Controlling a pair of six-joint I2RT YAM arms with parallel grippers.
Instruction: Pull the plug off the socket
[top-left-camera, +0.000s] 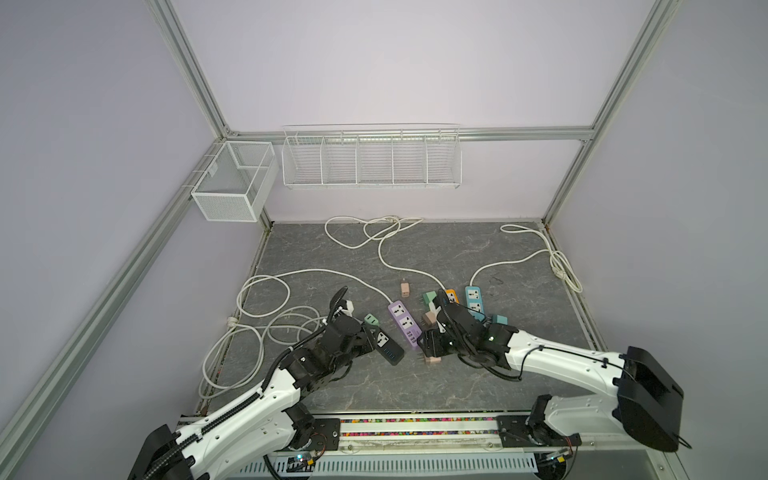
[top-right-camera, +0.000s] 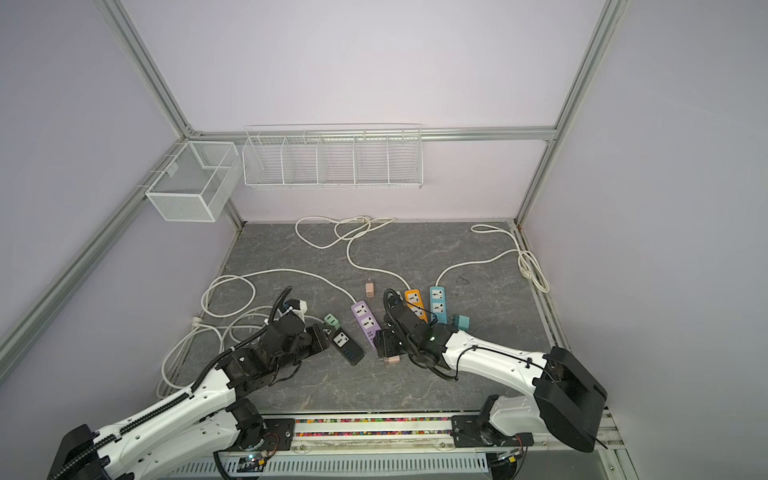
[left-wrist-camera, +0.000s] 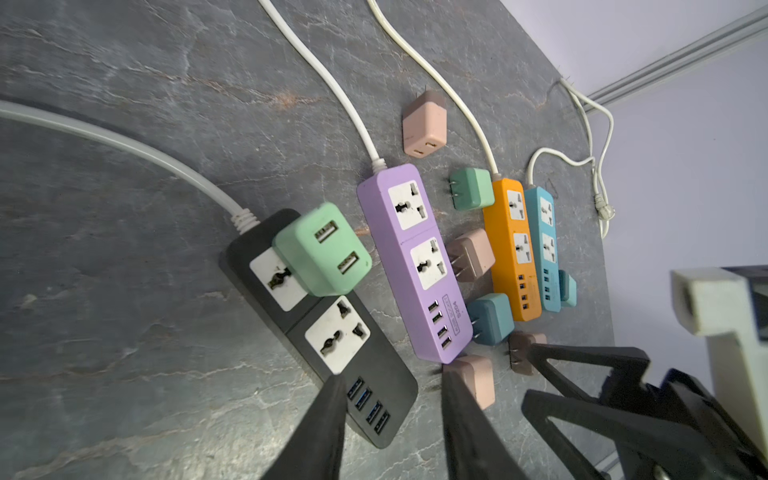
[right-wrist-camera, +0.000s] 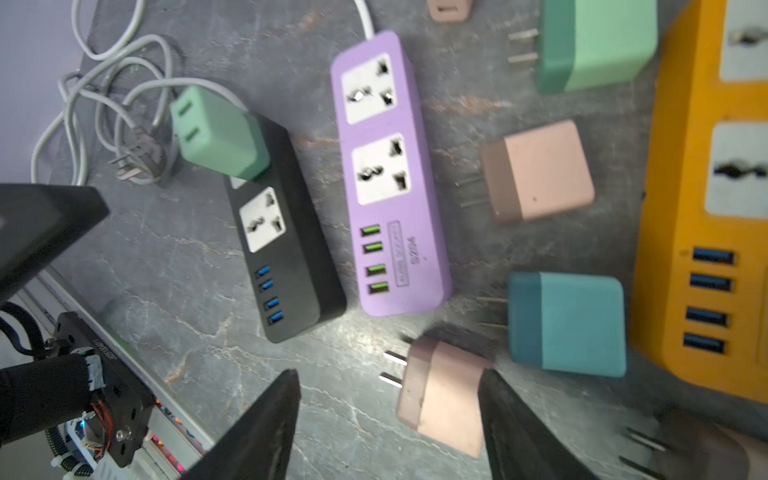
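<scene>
A black socket strip (left-wrist-camera: 390, 365) lies left of centre on the table, seen in both top views (top-left-camera: 388, 347) (top-right-camera: 347, 347). A mint green plug (left-wrist-camera: 322, 249) stands plugged into the socket at its cord end (top-left-camera: 371, 320) (right-wrist-camera: 220, 133). My left gripper (left-wrist-camera: 395, 380) hovers over the strip's USB end with its jaws apart; one finger overlaps the strip and the other stands clear of it. My right gripper (right-wrist-camera: 388, 374) is open above the table. A loose pink plug (right-wrist-camera: 444, 407) lies flat below its fingers, clear of both of them (top-left-camera: 432, 360).
A purple strip (left-wrist-camera: 411, 266), an orange strip (left-wrist-camera: 511, 249) and a blue strip (left-wrist-camera: 544, 245) lie side by side to the right, with several loose plugs among them. White cords loop over the left and back of the table (top-left-camera: 266, 307). Wire baskets (top-left-camera: 370, 158) hang on the back wall.
</scene>
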